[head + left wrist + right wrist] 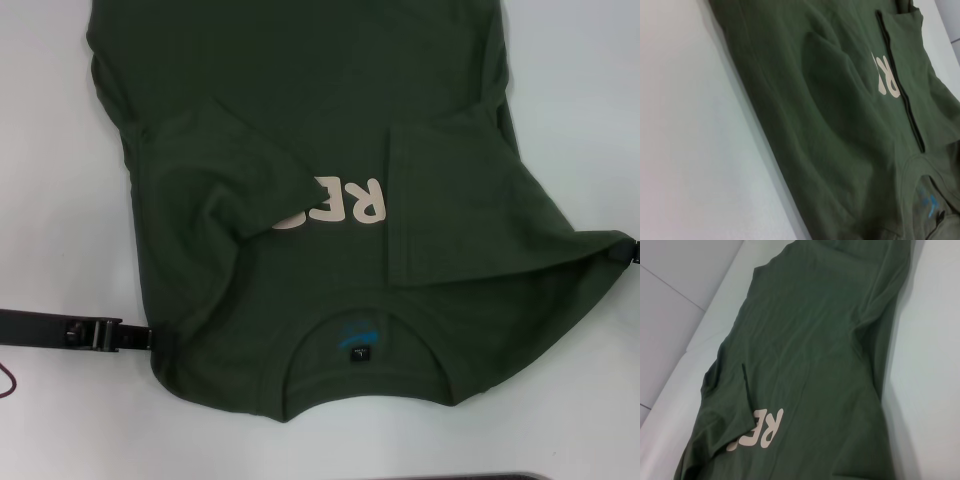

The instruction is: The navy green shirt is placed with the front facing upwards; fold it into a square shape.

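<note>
Dark green shirt (330, 120) flat on my white table (50, 150), both sleeves folded in, collar at 6 o'clock, left gripper (150, 338) at 8, right gripper (622, 250) at 3, jaws I cannot tell.

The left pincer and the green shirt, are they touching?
Touching. In the head view the left pincer reaches in from the side and meets the shirt at its shoulder edge, with no white table showing between them.

We see our left gripper (150, 338) as a flat black bar with grey metal clamps; our right gripper (625, 252) is a small black piece.
</note>
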